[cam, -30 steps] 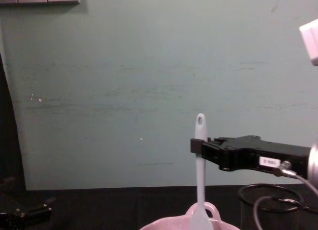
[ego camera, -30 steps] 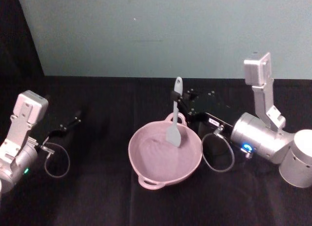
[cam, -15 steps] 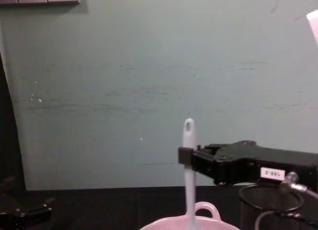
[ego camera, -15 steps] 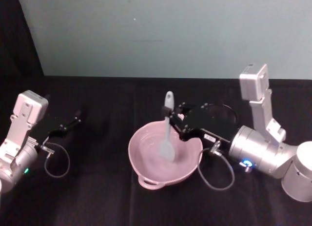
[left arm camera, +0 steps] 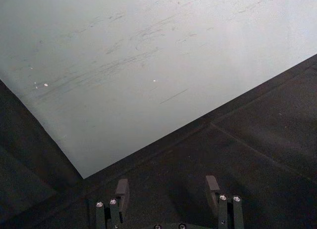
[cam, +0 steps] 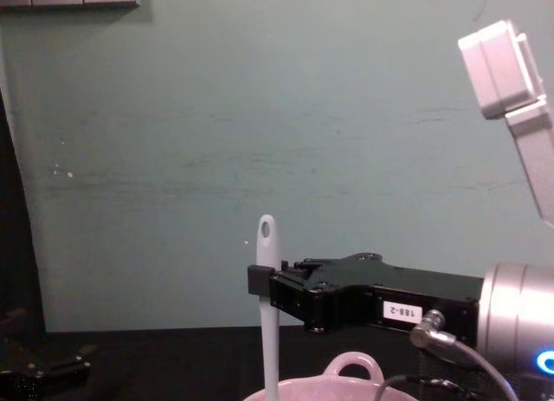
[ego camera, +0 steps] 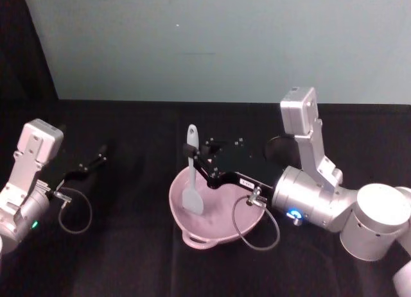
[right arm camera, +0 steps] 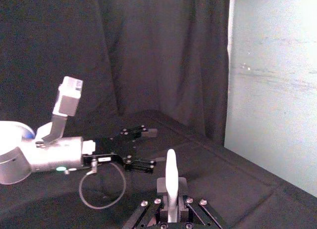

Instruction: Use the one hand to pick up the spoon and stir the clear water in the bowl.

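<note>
Black boxy right gripper (ego camera: 194, 153) clamps long white plastic spoon (ego camera: 192, 195) inside pale pink round bowl (ego camera: 212, 230). A wide stroke could knock the rim and slop water. Left gripper (left arm camera: 168, 190) parked, spread apart.

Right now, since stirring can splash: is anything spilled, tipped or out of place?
Nothing stands out. The right end effector grips the spoon upright, its scoop inside the bowl, which sits level; no water shows on the black cloth. The left end effector is parked, open, at the left.

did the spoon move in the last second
Yes, the long white plastic spoon, held by the right gripper, shifted to the left side of the pale pink round bowl.
</note>
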Available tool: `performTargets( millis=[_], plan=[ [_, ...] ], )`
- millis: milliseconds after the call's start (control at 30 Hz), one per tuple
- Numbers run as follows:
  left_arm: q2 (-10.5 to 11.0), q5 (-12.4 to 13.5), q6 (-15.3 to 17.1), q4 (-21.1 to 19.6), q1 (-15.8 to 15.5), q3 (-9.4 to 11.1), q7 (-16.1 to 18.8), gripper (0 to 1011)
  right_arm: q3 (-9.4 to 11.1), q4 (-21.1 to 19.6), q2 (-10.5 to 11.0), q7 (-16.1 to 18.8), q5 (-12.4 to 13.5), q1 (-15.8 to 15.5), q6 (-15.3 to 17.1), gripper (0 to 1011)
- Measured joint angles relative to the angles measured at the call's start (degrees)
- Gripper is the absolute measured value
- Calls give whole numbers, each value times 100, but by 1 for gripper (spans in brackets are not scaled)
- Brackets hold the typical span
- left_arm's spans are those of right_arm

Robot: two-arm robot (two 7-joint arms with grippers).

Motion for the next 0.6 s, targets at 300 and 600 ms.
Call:
performTargets(
  millis=[300, 600],
  plan=[
    [0, 0, 0, 0, 0, 0, 0, 1005, 39, 433, -143, -47, -118, 282, -32, 112],
    [0, 0, 0, 0, 0, 0, 0, 1005, 314, 488, 13, -173, -150, 263, -26, 112]
  ],
)
